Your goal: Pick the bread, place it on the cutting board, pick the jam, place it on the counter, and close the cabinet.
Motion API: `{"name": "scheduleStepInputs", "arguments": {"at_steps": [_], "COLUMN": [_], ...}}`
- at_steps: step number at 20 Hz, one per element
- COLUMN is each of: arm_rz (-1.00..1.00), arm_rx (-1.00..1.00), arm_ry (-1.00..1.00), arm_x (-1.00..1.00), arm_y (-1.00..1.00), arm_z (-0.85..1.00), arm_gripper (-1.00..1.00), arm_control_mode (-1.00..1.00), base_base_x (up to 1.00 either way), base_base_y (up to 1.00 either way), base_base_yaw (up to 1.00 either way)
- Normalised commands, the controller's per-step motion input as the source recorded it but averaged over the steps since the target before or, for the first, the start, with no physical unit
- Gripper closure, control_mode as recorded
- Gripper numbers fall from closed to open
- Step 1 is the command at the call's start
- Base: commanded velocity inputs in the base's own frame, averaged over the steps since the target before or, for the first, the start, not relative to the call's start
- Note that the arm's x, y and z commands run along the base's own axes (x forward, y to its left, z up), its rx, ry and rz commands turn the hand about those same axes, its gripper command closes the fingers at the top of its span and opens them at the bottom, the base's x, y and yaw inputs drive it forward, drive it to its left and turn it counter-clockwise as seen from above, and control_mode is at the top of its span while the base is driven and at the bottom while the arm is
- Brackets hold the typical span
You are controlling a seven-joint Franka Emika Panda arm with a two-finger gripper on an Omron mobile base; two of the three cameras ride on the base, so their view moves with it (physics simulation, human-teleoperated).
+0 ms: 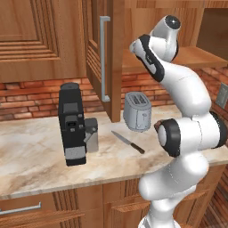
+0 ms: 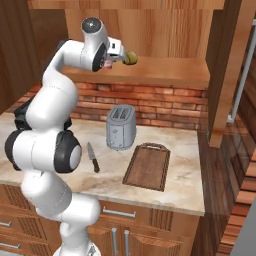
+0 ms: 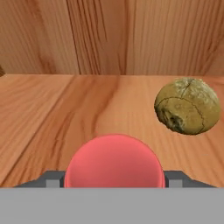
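Cabinet shelf (image 3: 43, 113), wooden, high above desk (image 2: 185, 165): jam (image 3: 114, 159) seated between tips of end effector (image 3: 113, 180), narrowed onto its sides and apparently gripping it; bread (image 3: 187, 106) loose just right of it, apart. Risks: bread knocked off shelf on withdrawal; round jar slipping from shallow pinch; bread-first order skipped, cutting board (image 2: 147, 166) bare.
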Motion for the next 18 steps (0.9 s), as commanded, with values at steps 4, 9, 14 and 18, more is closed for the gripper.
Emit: {"name": "scheduleStepInputs", "arguments": {"at_steps": [4, 9, 14, 18], "arm_rz": [0.00, 0.00, 0.00, 0.00], "arm_rx": [0.00, 0.00, 0.00, 0.00], "arm_ry": [0.00, 0.00, 0.00, 0.00], "arm_x": [-0.77, -0.81, -0.86, -0.87], "arm_y": [0.00, 0.00, 0.00, 0.00], "arm_z": [0.00, -0.04, -0.21, -0.39], "arm_gripper": [1.00, 1.00, 1.00, 1.00], "arm_control_mode": [-1.00, -1.00, -1.00, -1.00], "base_base_x": [0.00, 0.00, 0.00, 0.00], "base_base_y": [0.00, 0.00, 0.00, 0.00], "base_base_yaw": [0.00, 0.00, 0.00, 0.00]}}
